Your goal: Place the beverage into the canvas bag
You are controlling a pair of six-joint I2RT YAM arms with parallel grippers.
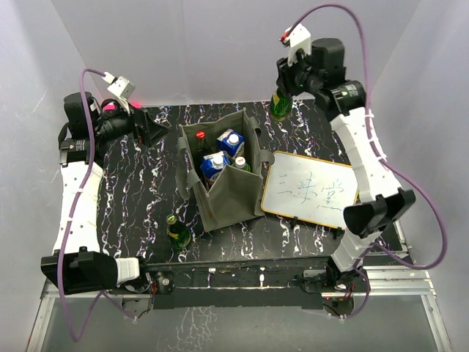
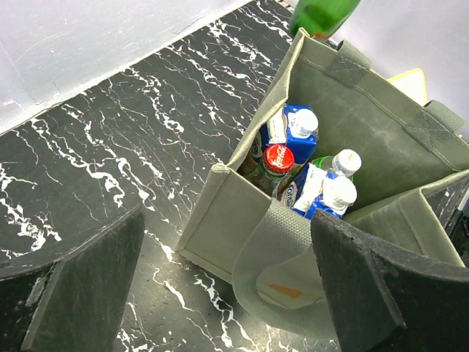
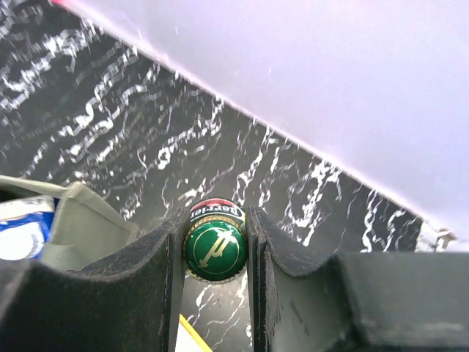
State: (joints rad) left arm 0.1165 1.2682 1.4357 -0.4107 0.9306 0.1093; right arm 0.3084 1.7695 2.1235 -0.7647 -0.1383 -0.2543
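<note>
The olive-grey canvas bag (image 1: 233, 192) stands open mid-table, holding blue-and-white cartons (image 1: 231, 141) and a red-capped bottle (image 1: 201, 136). My right gripper (image 1: 282, 94) is shut on a green glass bottle (image 1: 279, 107) at the back right of the bag, held by its neck. In the right wrist view the green cap (image 3: 215, 248) sits pinched between my fingers (image 3: 165, 275), with the bag's corner (image 3: 80, 220) at lower left. My left gripper (image 1: 150, 128) is open and empty left of the bag. In the left wrist view the bag (image 2: 220, 220) and its contents (image 2: 300, 132) lie ahead.
Another green bottle (image 1: 176, 232) stands on the black marbled table (image 1: 132, 198) near the bag's front left corner. A framed whiteboard (image 1: 311, 191) with writing lies right of the bag. White walls close in the back and sides.
</note>
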